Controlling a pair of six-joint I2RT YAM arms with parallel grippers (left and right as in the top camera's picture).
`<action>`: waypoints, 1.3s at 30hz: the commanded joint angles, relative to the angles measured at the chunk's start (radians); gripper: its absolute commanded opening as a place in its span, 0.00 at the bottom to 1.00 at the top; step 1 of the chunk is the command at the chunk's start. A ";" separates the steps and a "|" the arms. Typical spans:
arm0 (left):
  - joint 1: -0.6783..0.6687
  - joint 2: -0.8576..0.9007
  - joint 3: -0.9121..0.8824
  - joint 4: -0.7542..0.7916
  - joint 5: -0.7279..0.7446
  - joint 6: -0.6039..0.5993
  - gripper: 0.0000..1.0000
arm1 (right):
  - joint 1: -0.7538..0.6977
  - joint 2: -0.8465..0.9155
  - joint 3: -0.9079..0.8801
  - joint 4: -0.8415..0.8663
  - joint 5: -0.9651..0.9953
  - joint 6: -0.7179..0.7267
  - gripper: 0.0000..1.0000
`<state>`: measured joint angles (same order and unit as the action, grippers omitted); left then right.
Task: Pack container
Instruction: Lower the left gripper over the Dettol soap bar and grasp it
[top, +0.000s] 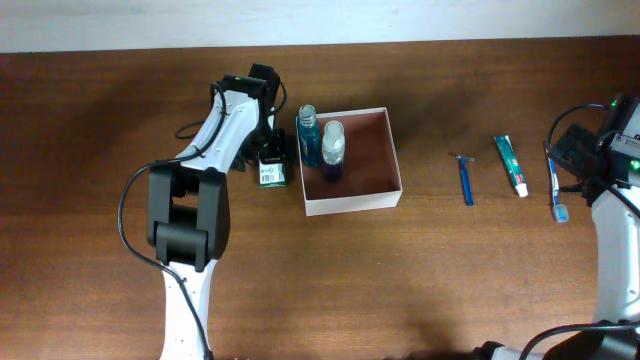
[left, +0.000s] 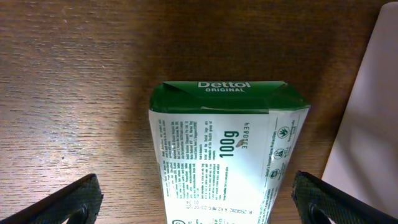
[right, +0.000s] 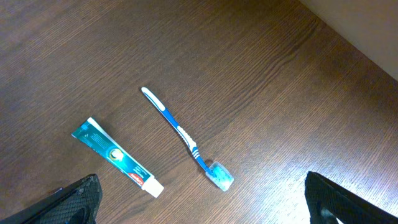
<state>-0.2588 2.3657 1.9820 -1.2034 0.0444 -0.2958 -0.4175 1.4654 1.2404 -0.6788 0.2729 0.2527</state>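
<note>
White-walled container (top: 352, 204) beside left end effector (top: 270, 158)

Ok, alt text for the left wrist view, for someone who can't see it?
A green and white Dettol soap box lies on the wooden table, centred between the open fingers of the left claw, which is not touching it. The white wall of the container fills the right edge.

Container (top: 372, 150): square, shallow cardboard box, no lid, white outer walls, reddish-brown inside. Sits flat and upright on the bench (top: 450, 280), near centre, slightly skewed to the bench edges. Two bottles (top: 332, 152) crowd its left side; the rest of the floor is bare.
</note>
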 joint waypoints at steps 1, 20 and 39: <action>0.000 -0.009 -0.005 0.000 -0.014 -0.017 0.99 | -0.003 0.002 0.009 0.003 0.020 -0.006 0.98; -0.001 -0.006 -0.005 0.012 -0.014 -0.018 0.99 | -0.003 0.002 0.009 0.003 0.020 -0.006 0.99; -0.001 -0.002 -0.005 -0.005 -0.015 -0.029 0.99 | -0.003 0.002 0.009 0.003 0.020 -0.006 0.99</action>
<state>-0.2588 2.3657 1.9820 -1.2083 0.0444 -0.3107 -0.4175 1.4654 1.2404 -0.6788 0.2729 0.2527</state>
